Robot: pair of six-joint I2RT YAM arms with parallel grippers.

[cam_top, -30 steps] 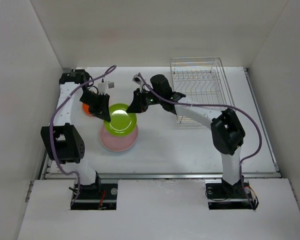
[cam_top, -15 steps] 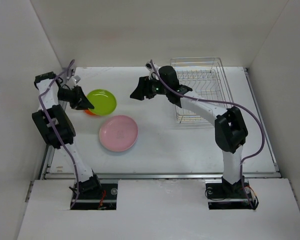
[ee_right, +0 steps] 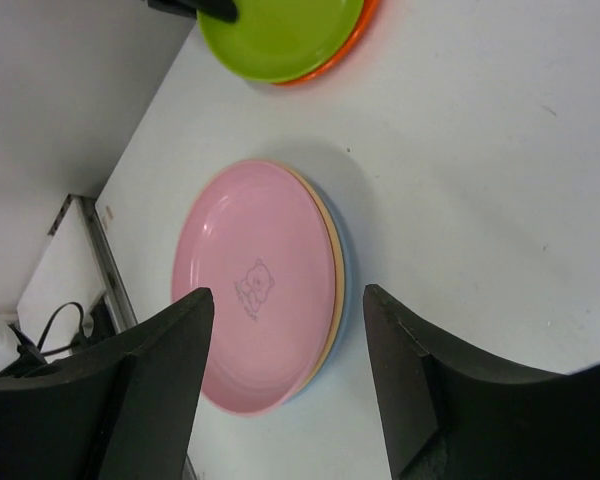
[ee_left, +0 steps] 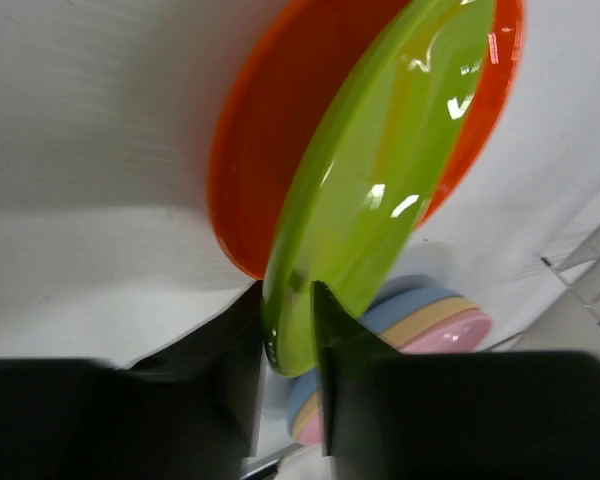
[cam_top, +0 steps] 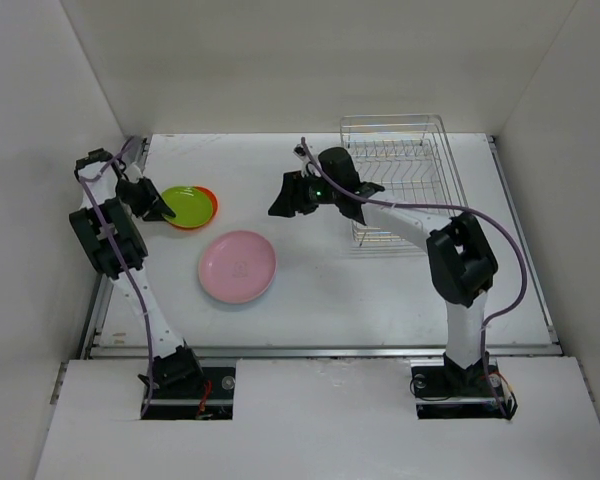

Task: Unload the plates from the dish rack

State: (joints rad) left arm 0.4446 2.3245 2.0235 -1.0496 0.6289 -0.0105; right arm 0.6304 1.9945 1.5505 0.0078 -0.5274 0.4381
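My left tool (ee_left: 285, 305) clamps the lime green plate (ee_left: 380, 180) by its rim; my right tool (ee_right: 288, 292) stands apart, empty. I count five plates (ee_right: 242, 330).

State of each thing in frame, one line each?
lime green plate: tilted over the orange-red plate, rim pinched by the left tool
orange-red plate: flat on the table
pink plate: top of a stack
tan-yellow plate: middle of the stack
blue plate: bottom of the stack
dish rack: no plate visible in it
left tool: shut on the lime green plate
right tool: open, holding nothing
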